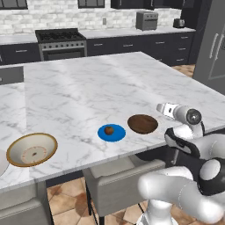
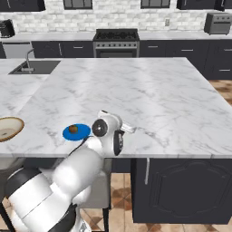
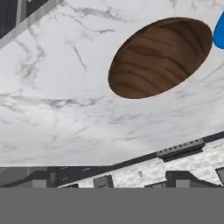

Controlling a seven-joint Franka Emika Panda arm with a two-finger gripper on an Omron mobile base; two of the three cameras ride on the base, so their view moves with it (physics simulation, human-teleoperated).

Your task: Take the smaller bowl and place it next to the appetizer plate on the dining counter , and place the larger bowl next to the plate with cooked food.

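The smaller bowl of dark wood stands upright on the dining counter, just right of the blue appetizer plate with its brown ball of food. In the hand view the smaller bowl lies free on the marble, with the appetizer plate's edge beside it. My gripper hovers a little to the right of the bowl, apart from it, open and holding nothing. The larger bowl, cream with a tan rim, sits near the counter's front left. A white rim shows at the left edge, its contents out of view.
Grey stools stand under the counter's front edge. A sink is set in the counter's far left. A stove and a toaster oven stand along the back wall. Bare marble stretches behind the bowls.
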